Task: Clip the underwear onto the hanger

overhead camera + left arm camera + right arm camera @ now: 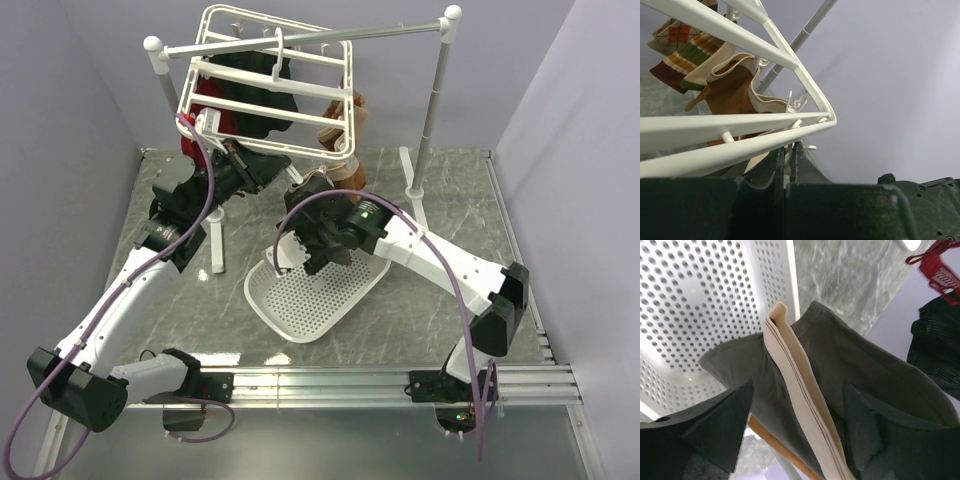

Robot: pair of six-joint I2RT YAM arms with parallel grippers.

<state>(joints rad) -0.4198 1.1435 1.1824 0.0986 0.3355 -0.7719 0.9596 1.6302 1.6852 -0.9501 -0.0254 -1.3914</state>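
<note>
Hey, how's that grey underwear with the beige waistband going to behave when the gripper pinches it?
Probably floppy: the underwear sags in soft folds between the fingers of the right gripper. Likely light, being thin cloth. The doubled waistband looks firmer, so it may give a steadier pinch.

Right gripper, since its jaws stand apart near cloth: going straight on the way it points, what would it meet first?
The underwear: its pale waistband stands upright between the open fingers of the right gripper. The white perforated basket lies behind it, probably farther off, though depth is unclear.
</note>
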